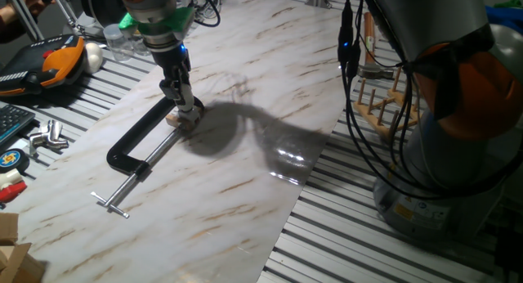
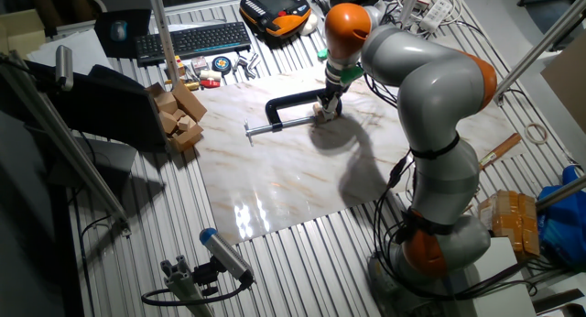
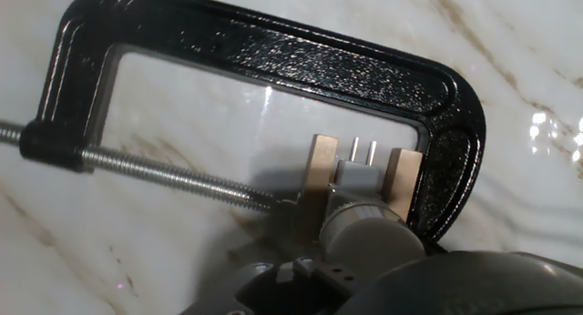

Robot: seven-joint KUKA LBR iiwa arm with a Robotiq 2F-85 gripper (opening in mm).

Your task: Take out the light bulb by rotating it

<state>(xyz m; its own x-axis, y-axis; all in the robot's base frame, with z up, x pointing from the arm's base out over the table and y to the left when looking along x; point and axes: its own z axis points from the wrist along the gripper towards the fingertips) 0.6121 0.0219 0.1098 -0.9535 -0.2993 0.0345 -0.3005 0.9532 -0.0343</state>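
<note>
The black C-clamp (image 1: 135, 140) lies on the marble board and grips a small tan wooden block (image 1: 174, 119). In the hand view the clamp (image 3: 273, 60) arches over the block (image 3: 319, 174), with its screw pressing from the left. The light bulb (image 3: 369, 226) sits in the block's slot. It shows as a grey-white cylinder with a white base and two thin pins pointing away from the camera. My gripper (image 1: 186, 111) points down onto the block and is closed around the bulb (image 3: 364, 215). It also shows in the other fixed view (image 2: 326, 111). The bulb shows in both fixed views.
An orange-and-black device (image 1: 57, 58), a white egg-like thing (image 1: 94, 56) and a clear bottle (image 1: 122, 42) lie beyond the board's far left. A wooden peg rack (image 1: 380, 103) stands at the right. A keyboard (image 2: 192, 38) and stacked wooden blocks (image 2: 179, 115) lie off the board.
</note>
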